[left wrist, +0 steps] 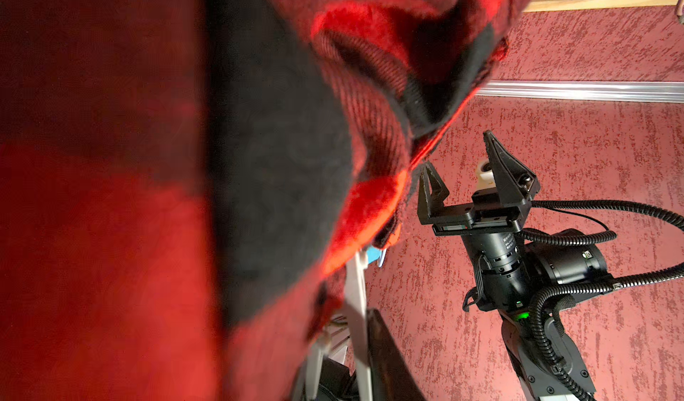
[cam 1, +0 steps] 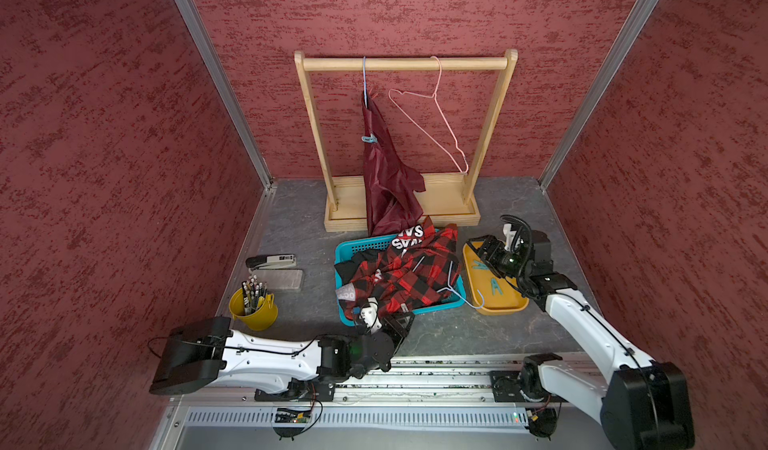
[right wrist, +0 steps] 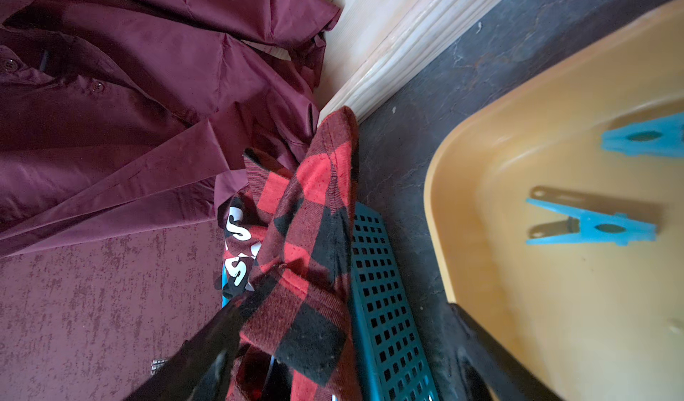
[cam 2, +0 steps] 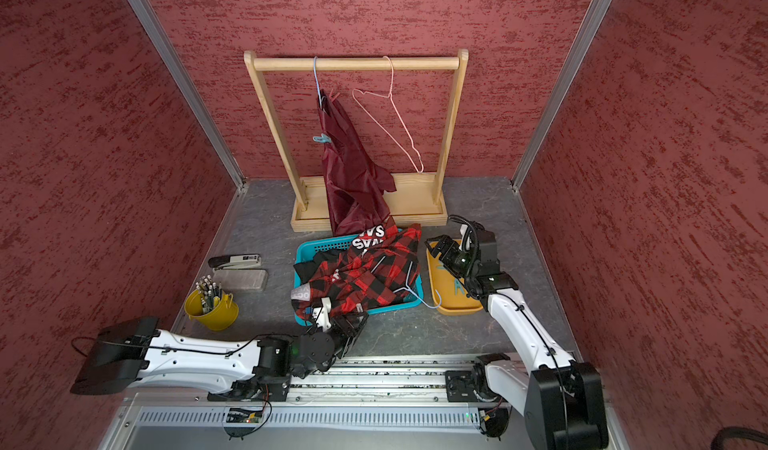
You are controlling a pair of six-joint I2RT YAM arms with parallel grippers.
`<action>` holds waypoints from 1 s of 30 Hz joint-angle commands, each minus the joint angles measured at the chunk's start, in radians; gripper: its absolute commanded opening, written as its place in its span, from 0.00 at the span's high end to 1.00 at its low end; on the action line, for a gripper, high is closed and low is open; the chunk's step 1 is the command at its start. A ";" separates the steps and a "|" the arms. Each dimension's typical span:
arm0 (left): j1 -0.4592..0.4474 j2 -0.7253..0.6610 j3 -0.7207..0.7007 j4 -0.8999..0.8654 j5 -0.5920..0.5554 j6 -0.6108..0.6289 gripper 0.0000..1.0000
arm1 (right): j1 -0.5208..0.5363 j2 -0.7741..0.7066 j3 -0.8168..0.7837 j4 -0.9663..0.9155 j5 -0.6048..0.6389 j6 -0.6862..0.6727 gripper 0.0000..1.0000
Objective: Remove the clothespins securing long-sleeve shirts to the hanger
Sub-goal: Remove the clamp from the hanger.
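Left hand at plaid shirt

A wooden rack is standing at the back. A stapler is lying beside a flat grey block (I cannot tell what it is), a yellow bucket is holding pens, and a teal basket is sitting beside a yellow tray.

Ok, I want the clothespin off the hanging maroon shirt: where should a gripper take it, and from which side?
I'd pinch the teal clothespin by its free tail ends, coming from the left: it lies about level across the maroon shirt's edge, its tail seemingly poking out toward the rack's left post.
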 commanded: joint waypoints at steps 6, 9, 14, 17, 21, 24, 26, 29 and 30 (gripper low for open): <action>-0.011 -0.067 0.046 -0.216 0.020 -0.059 0.80 | 0.006 0.003 -0.009 0.024 -0.006 0.004 0.13; -0.011 -0.097 0.053 -0.295 0.054 -0.084 0.82 | 0.006 0.005 -0.005 0.015 -0.005 -0.005 0.13; 0.002 -0.133 0.069 -0.401 0.127 -0.091 0.85 | 0.008 0.009 -0.003 0.017 -0.005 -0.012 0.12; 0.001 -0.144 0.077 -0.424 0.155 -0.080 0.89 | 0.007 0.017 -0.003 0.022 -0.009 -0.012 0.12; 0.011 -0.149 0.078 -0.424 0.174 -0.071 0.93 | 0.007 0.025 -0.004 0.032 -0.014 -0.010 0.12; 0.029 -0.138 0.082 -0.406 0.197 -0.039 0.95 | 0.007 0.031 -0.003 0.035 -0.014 -0.013 0.12; 0.042 -0.134 0.083 -0.394 0.216 -0.021 0.95 | 0.006 0.035 -0.003 0.037 -0.016 -0.014 0.12; 0.070 -0.127 0.103 -0.388 0.254 0.015 0.95 | 0.008 0.041 -0.001 0.037 -0.020 -0.017 0.12; 0.078 -0.125 0.114 -0.390 0.264 0.025 0.96 | 0.008 0.042 0.000 0.037 -0.020 -0.018 0.12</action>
